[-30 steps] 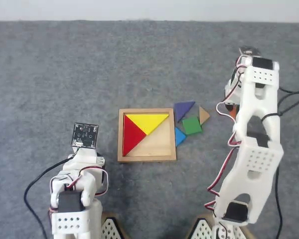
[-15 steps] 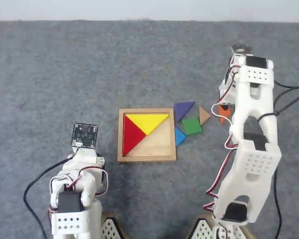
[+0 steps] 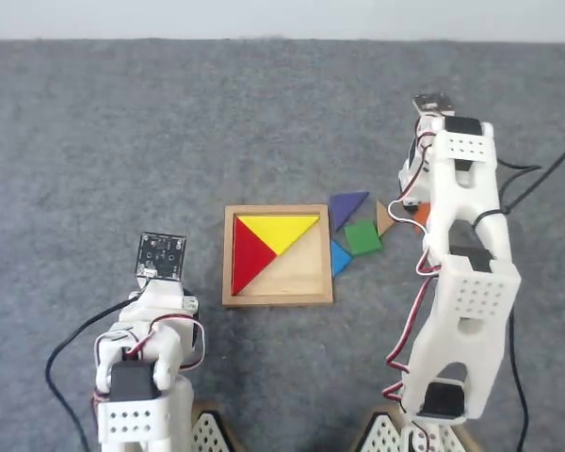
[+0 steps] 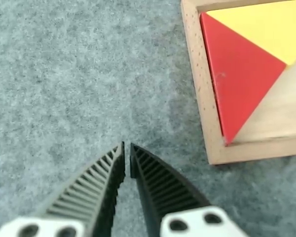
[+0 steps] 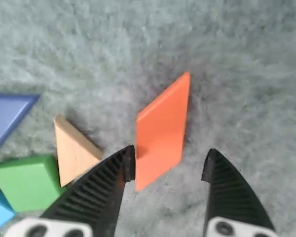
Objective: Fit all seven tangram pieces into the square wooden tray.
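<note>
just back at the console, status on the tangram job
Left gripper shut, beside tray. Right gripper open over orange piece. Tan triangle close beside it.

I have the tray (image 3: 278,300) at the middle of the surface (image 3: 122,122), between my two arms. Inside it, the far large triangle (image 3: 281,229) lies along the far rim and the left large triangle (image 3: 248,254) along the left rim, the two touching.

The loose pieces lie just right of the tray. The medium triangle (image 3: 346,207) is farthest back, with the square (image 3: 363,237) in front of it. The first small triangle (image 3: 339,257) is against the tray's right rim, and the second small triangle (image 3: 385,217) lies right of the square.

Farther right, the parallelogram (image 5: 163,133) lies between the fingers (image 5: 103,187) of my right gripper (image 5: 170,160). My left gripper (image 4: 127,158) is over bare surface just off the tray's near left corner.
</note>
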